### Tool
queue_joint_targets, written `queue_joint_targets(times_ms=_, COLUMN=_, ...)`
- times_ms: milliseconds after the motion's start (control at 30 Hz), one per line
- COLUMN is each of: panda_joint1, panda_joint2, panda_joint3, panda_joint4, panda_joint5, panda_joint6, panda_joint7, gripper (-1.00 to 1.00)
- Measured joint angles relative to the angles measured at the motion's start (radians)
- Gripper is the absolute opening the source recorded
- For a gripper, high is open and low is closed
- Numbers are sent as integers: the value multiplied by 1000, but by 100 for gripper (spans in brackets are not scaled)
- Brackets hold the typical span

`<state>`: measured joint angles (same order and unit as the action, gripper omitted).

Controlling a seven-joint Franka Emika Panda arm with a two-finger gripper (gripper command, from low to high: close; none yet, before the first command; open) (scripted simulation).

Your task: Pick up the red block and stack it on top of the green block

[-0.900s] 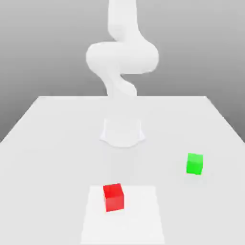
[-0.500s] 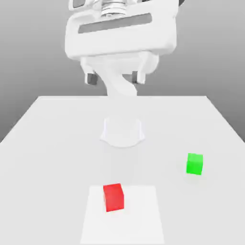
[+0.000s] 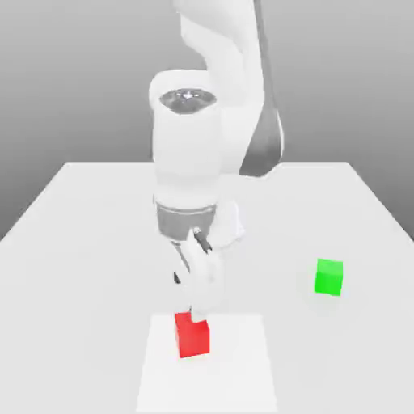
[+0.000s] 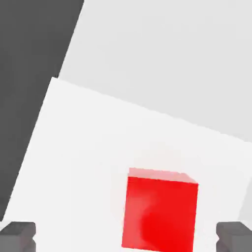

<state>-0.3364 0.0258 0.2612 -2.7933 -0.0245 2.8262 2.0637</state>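
The surface [image 3: 97,210] is pale grey, with a lighter white patch [image 3: 234,372] at its near edge in the exterior view. The arm [image 3: 190,170] hangs over the middle, its hand pointing down at that patch. The red block [image 3: 192,336] sits on the patch, toward the exterior view's left part of it, and the green block [image 3: 328,276] stands well apart on the exterior view's right, on bare surface.

The jaws [image 4: 126,237] are wide, their dark fingertips [image 4: 18,235] well clear on either side of the red block in the hand view, nothing held.

The step in hand looks like the descent onto the red block. The block lies nearer one fingertip than the other, so the hand should probably shift to centre it first. Then lower straight until the tips bracket the side faces, and close squarely on flat faces so the cube does not twist.
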Motion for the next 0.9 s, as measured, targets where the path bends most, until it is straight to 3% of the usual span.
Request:
queue_joint_targets(times_ms=167, panda_joint1=70, panda_joint2=179, panda_joint3=-106, panda_joint4=23, panda_joint5=-154, panda_joint6=146, panda_joint7=123, gripper=0)
queue_joint_targets(times_ms=200, panda_joint1=90, panda_joint2=205, panda_joint3=-130, panda_joint4=27, panda_joint5=-173, panda_joint6=167, panda_joint7=137, gripper=-100)
queue_joint_targets(times_ms=433, panda_joint1=93, panda_joint2=207, panda_joint3=-133, panda_joint4=27, panda_joint5=-172, panda_joint6=171, panda_joint7=138, gripper=-100)
queue_joint_targets(times_ms=633, panda_joint1=63, panda_joint2=13, panda_joint3=-58, panda_joint4=-3, panda_joint5=-2, panda_joint6=12, panda_joint7=14, gripper=-100)
queue_joint_targets(times_ms=900, panda_joint1=357, panda_joint2=-189, panda_joint3=75, panda_joint4=-69, panda_joint5=197, panda_joint6=-112, panda_joint7=-220, gripper=-100)
